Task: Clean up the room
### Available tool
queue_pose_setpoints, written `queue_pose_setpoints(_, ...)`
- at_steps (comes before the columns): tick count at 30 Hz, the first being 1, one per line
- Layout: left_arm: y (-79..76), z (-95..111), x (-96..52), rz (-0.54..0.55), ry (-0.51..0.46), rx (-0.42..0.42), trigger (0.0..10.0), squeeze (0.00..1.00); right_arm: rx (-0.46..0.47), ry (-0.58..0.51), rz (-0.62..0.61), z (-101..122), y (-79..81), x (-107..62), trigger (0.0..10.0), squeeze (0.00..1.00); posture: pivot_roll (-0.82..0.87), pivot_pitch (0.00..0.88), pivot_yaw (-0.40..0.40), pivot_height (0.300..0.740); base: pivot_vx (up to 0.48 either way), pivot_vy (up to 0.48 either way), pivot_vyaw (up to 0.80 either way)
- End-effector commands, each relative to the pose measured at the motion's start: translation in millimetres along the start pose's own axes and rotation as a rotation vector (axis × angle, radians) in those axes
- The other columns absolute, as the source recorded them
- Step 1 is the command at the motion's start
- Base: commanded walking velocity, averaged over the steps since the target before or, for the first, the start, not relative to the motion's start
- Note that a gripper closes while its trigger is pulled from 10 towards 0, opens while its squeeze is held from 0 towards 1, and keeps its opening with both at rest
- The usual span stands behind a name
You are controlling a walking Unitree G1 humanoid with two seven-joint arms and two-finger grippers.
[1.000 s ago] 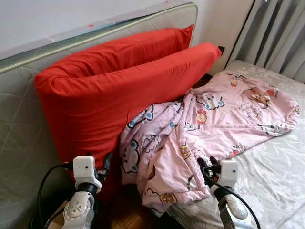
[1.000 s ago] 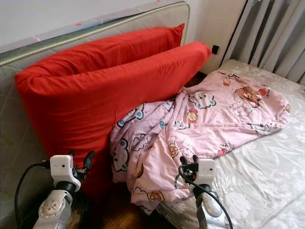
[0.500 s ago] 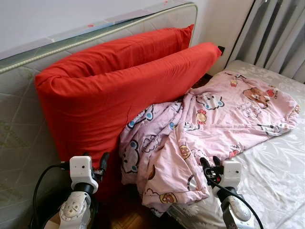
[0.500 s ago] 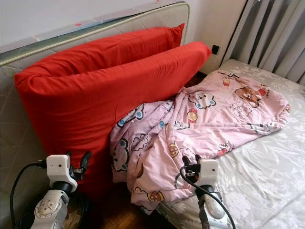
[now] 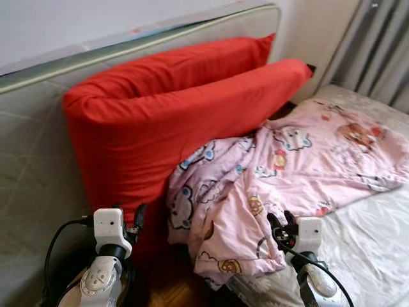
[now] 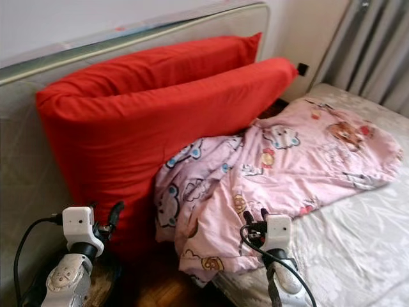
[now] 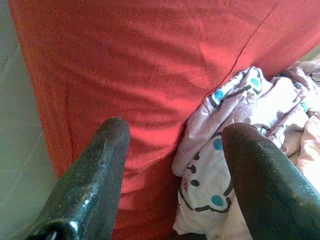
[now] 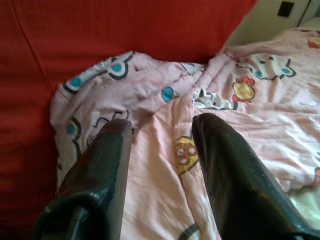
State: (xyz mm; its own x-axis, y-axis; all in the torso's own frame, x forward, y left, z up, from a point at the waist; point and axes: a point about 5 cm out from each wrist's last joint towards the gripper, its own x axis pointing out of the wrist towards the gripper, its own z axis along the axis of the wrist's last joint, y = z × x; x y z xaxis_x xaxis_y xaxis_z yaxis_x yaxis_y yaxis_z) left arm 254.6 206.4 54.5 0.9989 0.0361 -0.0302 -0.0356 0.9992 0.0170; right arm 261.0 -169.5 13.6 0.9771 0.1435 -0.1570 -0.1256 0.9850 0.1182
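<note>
A pink cartoon-print blanket [image 5: 281, 173] lies crumpled across the bed, one end hanging off the near edge toward the floor. A big red folded cushion [image 5: 166, 121] stands on its side against a grey mattress [image 5: 32, 147] that leans on the wall. My left gripper [image 5: 134, 217] is low at the left, open, pointing at the red cushion [image 7: 125, 65] beside the blanket's hanging end [image 7: 225, 165]. My right gripper [image 5: 281, 224] is open, just short of the blanket [image 8: 165, 150], with nothing between its fingers.
The bed's white patterned sheet [image 5: 377, 243] shows at the right. Grey curtains [image 5: 383, 51] hang at the far right, with a wall socket [image 6: 302, 68] beside them. Dark wood floor [image 5: 172, 288] shows between cushion and bed.
The camera has shifted, so the whole scene sits a little further right and is blurred. Both grippers remain open in about the same low positions.
</note>
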Motion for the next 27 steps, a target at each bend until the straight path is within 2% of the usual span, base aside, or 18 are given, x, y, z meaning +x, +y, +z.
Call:
queue_pose_setpoints(1,-4.7,2.1,1.0,-0.017,-0.004,-0.015,10.0,0.0,0.013,0.019,-0.023,-5.2,-5.6,-4.6,10.0,0.0,-0.05,0.043,-0.065,0.74,0.0,0.0,0.0)
queue_pose_setpoints(23,-7.4,5.2,3.3,-0.029,-0.017,-0.021,10.0,0.0,0.032,0.016,-0.033,-5.5,-2.4,-3.8,10.0,0.0,-0.05,0.05,-0.068,0.74,0.238,0.0,0.0)
queue_pose_setpoints(27,-8.0,5.3,3.3,-0.034,-0.018,-0.023,10.0,0.0,0.034,0.015,-0.037,-5.5,-2.5,-3.7,10.0,0.0,-0.05,0.052,-0.068,0.74,0.0,0.0,0.0)
